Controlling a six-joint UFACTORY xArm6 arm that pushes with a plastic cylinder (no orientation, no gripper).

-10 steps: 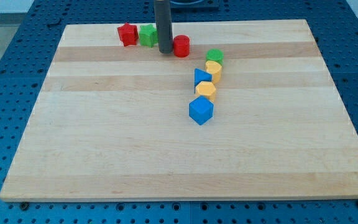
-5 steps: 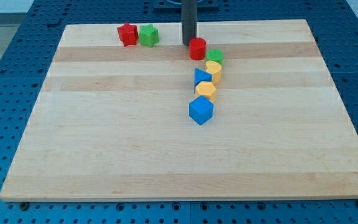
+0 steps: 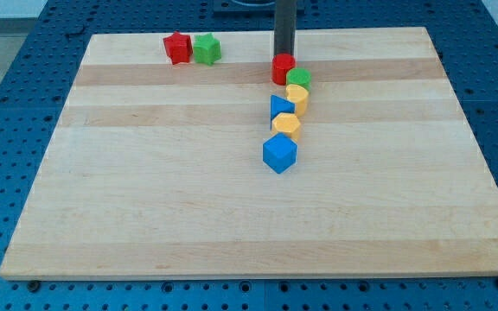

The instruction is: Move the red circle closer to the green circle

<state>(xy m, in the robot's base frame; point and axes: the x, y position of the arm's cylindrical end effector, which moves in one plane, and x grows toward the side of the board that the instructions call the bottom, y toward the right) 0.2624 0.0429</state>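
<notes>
The red circle (image 3: 283,68) sits near the far edge of the table (image 3: 145,216), a little right of its middle, touching the green circle (image 3: 299,79) on that block's upper left. My tip (image 3: 283,57) stands just behind the red circle at its top edge; the rod's very end is hidden by the block, so contact cannot be confirmed. There is no claw on this rod, so nothing is held. Below the green circle a crowded column runs toward the table's centre: a yellow block (image 3: 296,96), a blue triangle (image 3: 280,108), a yellow hexagon (image 3: 286,126) and a blue cube (image 3: 279,153). Near the far-left corner sit a red star (image 3: 177,47) and a green block (image 3: 206,48), side by side.
</notes>
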